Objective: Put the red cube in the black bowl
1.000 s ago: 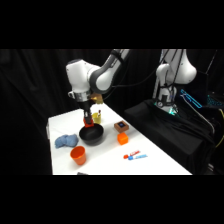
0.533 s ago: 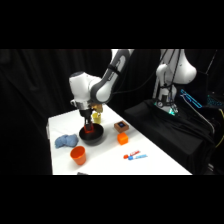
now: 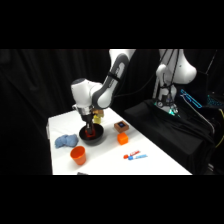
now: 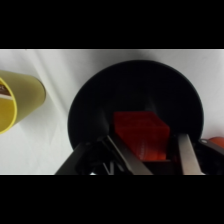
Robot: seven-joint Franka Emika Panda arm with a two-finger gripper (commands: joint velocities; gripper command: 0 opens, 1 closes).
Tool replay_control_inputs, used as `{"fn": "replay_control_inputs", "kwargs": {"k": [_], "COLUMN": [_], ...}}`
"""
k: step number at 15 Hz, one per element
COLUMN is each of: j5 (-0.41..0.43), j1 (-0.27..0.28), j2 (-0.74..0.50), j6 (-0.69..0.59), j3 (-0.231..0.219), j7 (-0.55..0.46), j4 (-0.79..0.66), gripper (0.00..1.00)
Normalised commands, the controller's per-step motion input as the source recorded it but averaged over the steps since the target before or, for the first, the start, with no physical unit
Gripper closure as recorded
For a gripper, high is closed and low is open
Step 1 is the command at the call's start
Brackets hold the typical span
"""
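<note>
The glossy black bowl (image 3: 96,137) sits left of the table's middle, and in the wrist view the black bowl (image 4: 90,105) fills most of the picture. My gripper (image 3: 89,128) has come down into it from above. The red cube (image 4: 141,135) is held between my two fingers (image 4: 186,155), low inside the bowl. In the side view the red cube (image 3: 90,133) is a small red spot under the gripper. Whether it touches the bowl's floor I cannot tell.
An orange cup (image 3: 78,155) stands near the front edge, with a blue cloth (image 3: 65,142) to its left. A tan block with a dark top (image 3: 121,126) and a small orange block (image 3: 123,138) lie right of the bowl. A yellow object (image 4: 17,100) sits close behind it.
The gripper has moved down from above the bowl into it, carrying the red cube along.
</note>
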Motion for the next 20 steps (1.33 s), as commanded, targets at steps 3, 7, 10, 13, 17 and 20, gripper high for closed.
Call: {"fn": "replay_control_inputs", "kwargs": {"k": [3, 7, 10, 13, 17, 20], "j5": [0.069, 0.042, 0.01, 0.005, 0.057, 0.014], "j1": [0.044, 0.062, 0.063, 0.035, 0.004, 0.031], "j2": [-0.11, -0.32, -0.44, -0.43, -0.35, -0.22], "j6": [-0.1, -0.29, -0.49, -0.51, -0.44, -0.29], "j3": [-0.035, -0.041, -0.039, -0.024, 0.01, 0.012], "j7": [0.03, 0.03, 0.03, -0.01, -0.1, -0.01], "j4": [0.06, -0.02, -0.01, 0.02, 0.04, 0.07], "gripper": [0.0, 0.0, 0.0, 0.0, 0.0, 0.0]}}
